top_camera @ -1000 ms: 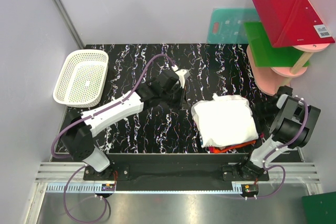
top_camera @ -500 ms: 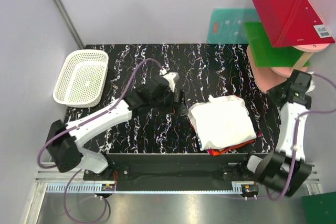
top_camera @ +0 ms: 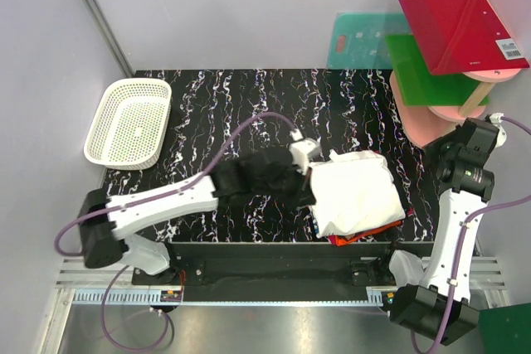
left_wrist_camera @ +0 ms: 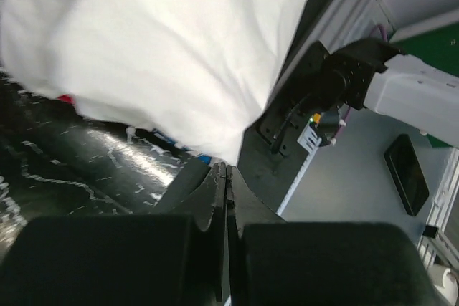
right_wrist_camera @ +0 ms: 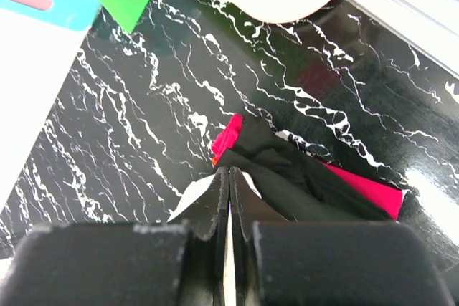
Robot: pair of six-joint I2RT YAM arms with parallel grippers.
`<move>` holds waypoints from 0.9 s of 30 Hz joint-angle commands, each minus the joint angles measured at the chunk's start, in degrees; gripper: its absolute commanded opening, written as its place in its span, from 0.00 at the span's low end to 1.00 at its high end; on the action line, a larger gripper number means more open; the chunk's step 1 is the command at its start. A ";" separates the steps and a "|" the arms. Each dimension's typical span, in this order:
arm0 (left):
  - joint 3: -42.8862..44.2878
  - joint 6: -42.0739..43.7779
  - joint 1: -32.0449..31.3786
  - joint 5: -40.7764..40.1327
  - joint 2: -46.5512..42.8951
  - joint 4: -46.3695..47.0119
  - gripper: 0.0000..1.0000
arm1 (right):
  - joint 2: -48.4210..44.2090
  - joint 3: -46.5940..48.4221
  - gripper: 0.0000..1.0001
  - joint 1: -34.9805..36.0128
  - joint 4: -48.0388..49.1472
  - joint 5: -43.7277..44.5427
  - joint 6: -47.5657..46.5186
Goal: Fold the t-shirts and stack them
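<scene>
Judging from the layout, the folding looked done and the step in hand was squaring up the pile. My left end effector point(left_wrist_camera: 223, 173) was pinched fully shut, holding nothing, with its tips just beside the near left edge of the white t-shirt point(top_camera: 357, 188). My right end effector point(right_wrist_camera: 228, 177) was shut and empty too, raised off the desk point(top_camera: 249, 105) at the far right, above the right edge of the pile.

To do this well I'd keep the left fingers shut and low and nudge the pile's edge sideways in short pushes. A hard push would likely slide the top shirt off the ones under it or roll its fold open. The right arm could brace the opposite side if the pile started to skate on the glossy top.

The pile sat on the right half of the desk, near the front edge. The white shirt lay on top, folded into a rough, puffy rectangle with soft corners. A red-orange t-shirt point(top_camera: 365, 235) stuck out as a thin strip along the near edge. The black t-shirt point(right_wrist_camera: 287, 177) showed only from the right wrist, rumpled and poking out beside the red. A speck of blue peeked under the white edge in the left wrist view. The layers weren't lined up. The basket point(top_camera: 129, 122) sat well apart at far left.
</scene>
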 commanded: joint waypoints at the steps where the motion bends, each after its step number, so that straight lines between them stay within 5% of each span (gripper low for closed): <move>1: 8.00 3.16 -5.48 4.75 10.86 2.44 0.00 | 0.15 0.64 0.04 0.92 1.06 -1.56 -1.68; 11: 24.52 3.52 -15.33 7.48 34.44 -0.01 0.00 | 2.43 4.33 0.04 1.45 1.59 -2.79 -2.03; 27: 31.04 -1.84 -11.39 -0.16 48.69 -2.13 0.00 | 2.70 4.77 0.05 1.89 2.12 -4.54 -2.12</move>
